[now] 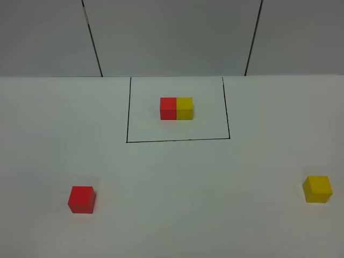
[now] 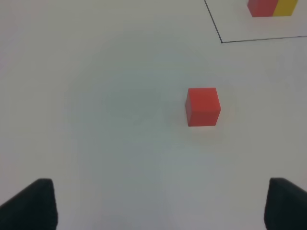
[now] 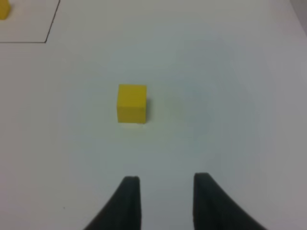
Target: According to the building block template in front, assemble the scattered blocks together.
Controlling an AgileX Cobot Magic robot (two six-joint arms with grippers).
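Note:
The template is a red block [image 1: 168,108] joined to a yellow block [image 1: 185,108], red on the left, inside a black outlined rectangle [image 1: 177,141] at the back. A loose red block [image 1: 81,199] lies at the front left. A loose yellow block [image 1: 317,189] lies at the front right edge. Neither gripper shows in the exterior high view. In the left wrist view my left gripper [image 2: 160,206] is wide open and empty, short of the red block [image 2: 203,106]. In the right wrist view my right gripper [image 3: 165,184] is empty, jaws narrowly apart, short of the yellow block [image 3: 131,103].
The white table [image 1: 177,215] meets a grey panelled wall [image 1: 172,37] at the back. The template also shows in the left wrist view [image 2: 271,7]. Its yellow corner shows in the right wrist view [image 3: 4,9].

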